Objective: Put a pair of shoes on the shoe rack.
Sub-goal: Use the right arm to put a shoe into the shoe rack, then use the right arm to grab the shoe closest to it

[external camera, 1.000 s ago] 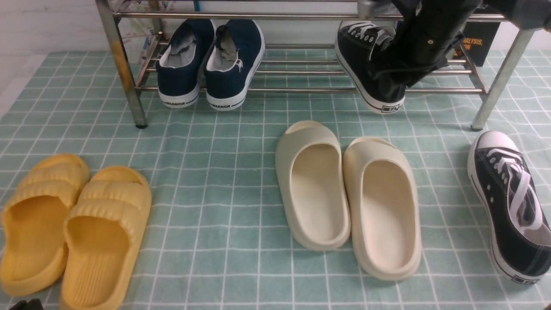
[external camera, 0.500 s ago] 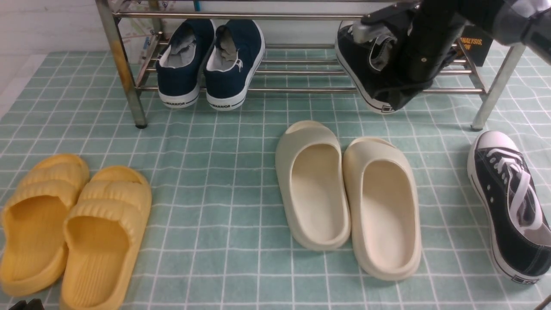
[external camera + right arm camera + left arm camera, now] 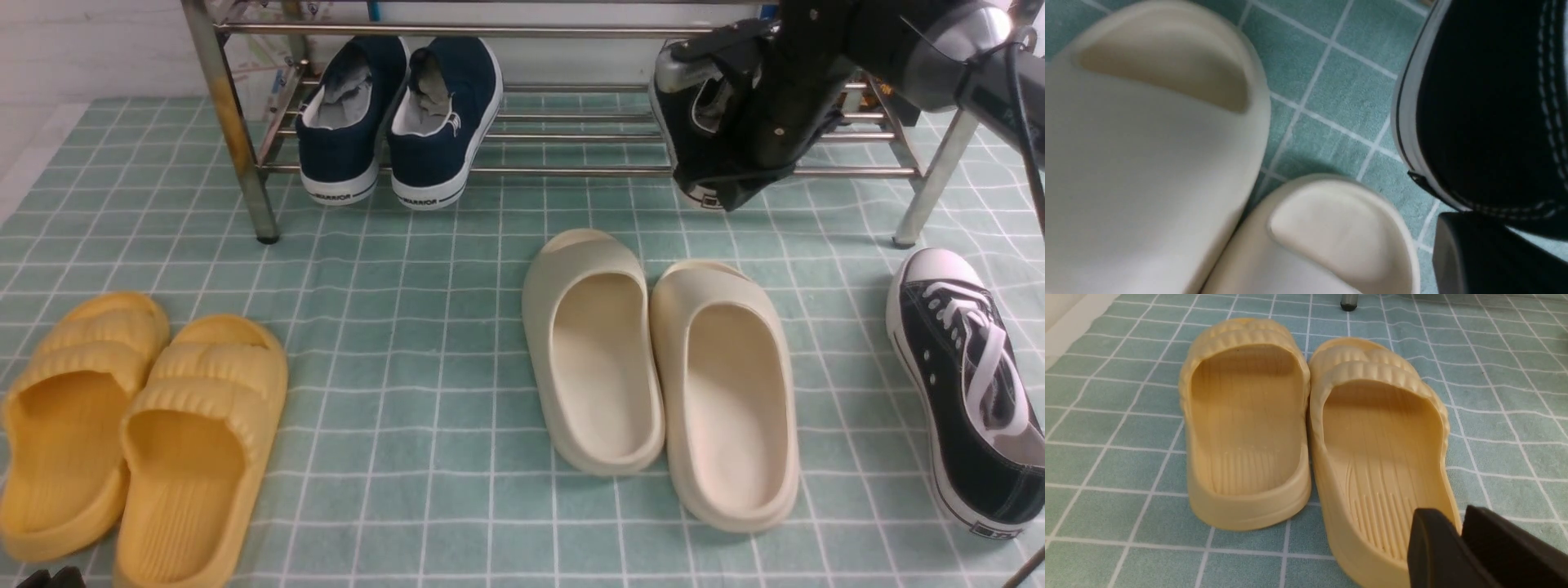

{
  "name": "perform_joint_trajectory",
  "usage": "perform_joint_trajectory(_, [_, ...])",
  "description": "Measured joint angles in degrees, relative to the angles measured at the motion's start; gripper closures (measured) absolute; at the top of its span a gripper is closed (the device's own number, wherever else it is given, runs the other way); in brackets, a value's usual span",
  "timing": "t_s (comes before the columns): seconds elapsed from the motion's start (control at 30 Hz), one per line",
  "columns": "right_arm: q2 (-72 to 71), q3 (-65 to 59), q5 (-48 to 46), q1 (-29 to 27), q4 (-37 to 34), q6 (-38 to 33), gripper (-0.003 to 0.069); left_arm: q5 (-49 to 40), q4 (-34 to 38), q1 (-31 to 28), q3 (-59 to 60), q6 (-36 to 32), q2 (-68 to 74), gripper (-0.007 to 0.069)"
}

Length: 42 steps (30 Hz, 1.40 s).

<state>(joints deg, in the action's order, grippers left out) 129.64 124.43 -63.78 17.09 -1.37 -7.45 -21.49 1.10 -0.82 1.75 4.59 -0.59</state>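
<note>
Green checked cloth (image 3: 408, 327) carries ribbed yellow foam slides (image 3: 139, 425) beneath the left gripper (image 3: 1461, 547), whose spread cannot be told. Smooth cream foam slides (image 3: 661, 376) lie mid-cloth and one black canvas sneaker (image 3: 971, 384) at the far right edge. Farther, the right gripper (image 3: 739, 167), jaws pressed together, sits at the second sneaker (image 3: 686, 151) on the steel-tube shoe rack (image 3: 571, 171).

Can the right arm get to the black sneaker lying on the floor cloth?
Probably yes: the black sneaker lies on the arm's own side, uncovered, apart from the cream slides, though the right pincer is at the shoe rack.
</note>
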Motion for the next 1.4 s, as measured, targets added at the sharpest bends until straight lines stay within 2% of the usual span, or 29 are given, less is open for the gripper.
perform_joint_trajectory(0.23, [0.0, 0.0, 1.77, 0.13, -0.65, -0.13, 0.0655, 0.0, 0.0, 0.0, 0.0, 0.0, 0.0, 0.0491])
perform_joint_trajectory(0.4, [0.02, 0.0, 1.05, 0.13, 2.48, 4.33, 0.0592, 0.0, 0.0, 0.0, 0.0, 0.0, 0.0, 0.0487])
perform_joint_trajectory(0.53, [-0.03, 0.0, 0.36, 0.13, 3.42, 5.33, 0.0439, 0.0, 0.0, 0.0, 0.0, 0.0, 0.0, 0.048])
perform_joint_trajectory(0.57, [-0.13, 0.0, 0.36, 0.13, 3.42, 5.33, 0.0429, 0.0, 0.0, 0.0, 0.0, 0.0, 0.0, 0.048])
perform_joint_trajectory(0.67, [-2.92, 0.0, -0.37, 0.18, 2.22, 2.97, 0.026, 0.0, 0.0, 0.0, 0.0, 0.0, 0.0, 0.0476])
perform_joint_trajectory(0.83, [-9.42, 0.0, -5.17, 0.28, -0.84, 1.79, 0.0157, 0.0, 0.0, 0.0, 0.0, 0.0, 0.0, 0.0471])
perform_joint_trajectory(0.97, [-14.49, -0.47, -7.48, 0.34, -1.37, 0.68, 0.0144, 0.0, 0.0, 0.0, 0.0, 0.0, 0.0, 0.047])
perform_joint_trajectory(1.07, [-19.45, -5.27, -7.55, 0.34, -1.27, 0.94, 0.0153, 0.0, 0.0, 0.0, 0.0, 0.0, 0.0, 0.047])
perform_joint_trajectory(1.3, [-33.68, -26.72, -7.55, 0.34, 1.91, 3.93, 0.0213, 0.0, 0.0, 0.0, 0.0, 0.0, 0.0, 0.0462])
perform_joint_trajectory(1.4, [-40.76, -40.79, -6.69, 0.34, 5.9, 8.63, 0.0246, 0.0, 0.0, 0.0, 0.0, 0.0, 0.0, 0.0462])
